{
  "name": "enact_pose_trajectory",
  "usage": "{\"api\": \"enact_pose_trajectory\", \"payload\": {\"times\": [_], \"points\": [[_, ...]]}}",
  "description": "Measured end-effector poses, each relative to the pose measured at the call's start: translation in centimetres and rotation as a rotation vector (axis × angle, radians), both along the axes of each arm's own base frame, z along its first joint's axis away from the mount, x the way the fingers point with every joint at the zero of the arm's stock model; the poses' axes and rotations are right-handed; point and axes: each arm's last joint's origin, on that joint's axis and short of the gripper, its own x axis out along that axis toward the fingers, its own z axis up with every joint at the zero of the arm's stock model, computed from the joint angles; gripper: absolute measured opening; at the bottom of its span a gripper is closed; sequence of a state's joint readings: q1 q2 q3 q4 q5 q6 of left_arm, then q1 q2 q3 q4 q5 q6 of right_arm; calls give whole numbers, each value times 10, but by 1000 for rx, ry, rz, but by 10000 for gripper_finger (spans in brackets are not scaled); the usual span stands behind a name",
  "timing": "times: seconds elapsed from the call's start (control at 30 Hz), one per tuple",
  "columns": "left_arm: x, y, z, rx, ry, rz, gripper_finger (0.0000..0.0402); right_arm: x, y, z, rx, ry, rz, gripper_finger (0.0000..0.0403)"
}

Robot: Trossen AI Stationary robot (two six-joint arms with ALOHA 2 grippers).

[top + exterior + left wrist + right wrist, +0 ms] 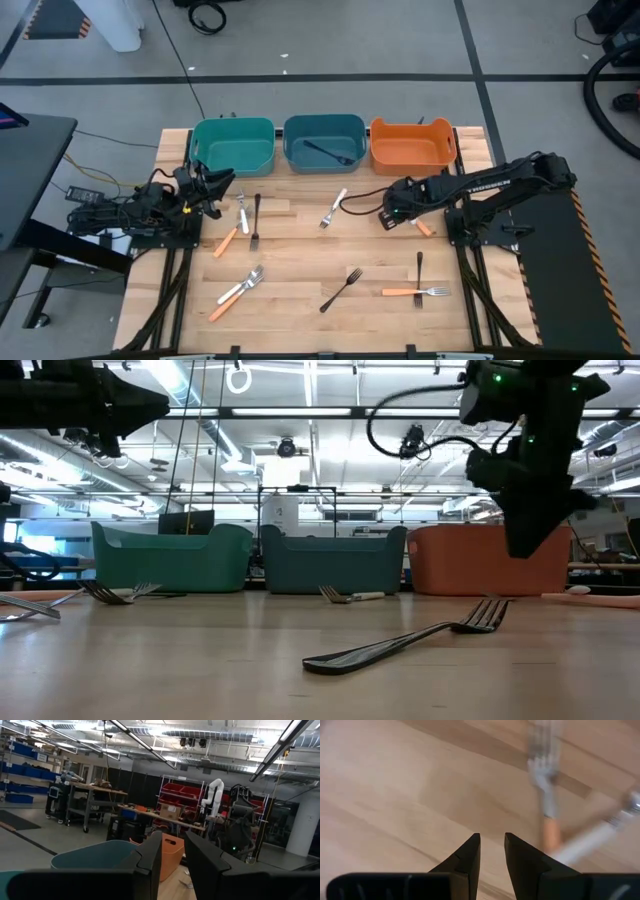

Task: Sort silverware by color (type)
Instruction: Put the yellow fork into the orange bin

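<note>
Silverware lies scattered flat on the wooden table: a white piece [241, 213], a black fork [256, 220] and an orange-handled piece [227, 240] on the left, a white fork [333, 208] in the middle, and black forks [342, 288] [419, 270] and an orange-handled fork [415, 292] nearer. One black fork [330, 152] lies in the blue bin. My left gripper [228, 183] [173, 851] hovers by the teal bin, part open and empty, pointing level. My right gripper [383, 215] [492, 845] hangs above bare table right of the white fork, part open and empty.
Teal bin [232, 128], blue bin [324, 122] and orange bin [412, 128] stand in a row along the far edge. A white and an orange-handled piece [240, 288] lie crossed near left. A small orange piece [425, 228] lies beside the right arm. Bare wood lies at the table's centre.
</note>
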State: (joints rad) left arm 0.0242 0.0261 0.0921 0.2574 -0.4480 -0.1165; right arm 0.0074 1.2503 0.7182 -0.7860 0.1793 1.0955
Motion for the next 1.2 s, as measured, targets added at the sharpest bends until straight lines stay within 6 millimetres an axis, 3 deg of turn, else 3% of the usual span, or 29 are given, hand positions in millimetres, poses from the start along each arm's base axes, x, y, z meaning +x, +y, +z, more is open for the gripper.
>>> {"api": "enact_pose_trajectory", "payload": {"times": [0.37, 0.87, 1.2], "points": [[6, -1, -3, 26, 60, -36, 108, 24, 8, 6, -73, -254, 221, 97], [20, -1, -4, 8, 81, -43, 116, 19, -7, 3, -167, -176, 162, 97], [23, 0, -5, 16, 101, -40, 116, 16, -8, 2, -205, -128, 238, 97]]}}
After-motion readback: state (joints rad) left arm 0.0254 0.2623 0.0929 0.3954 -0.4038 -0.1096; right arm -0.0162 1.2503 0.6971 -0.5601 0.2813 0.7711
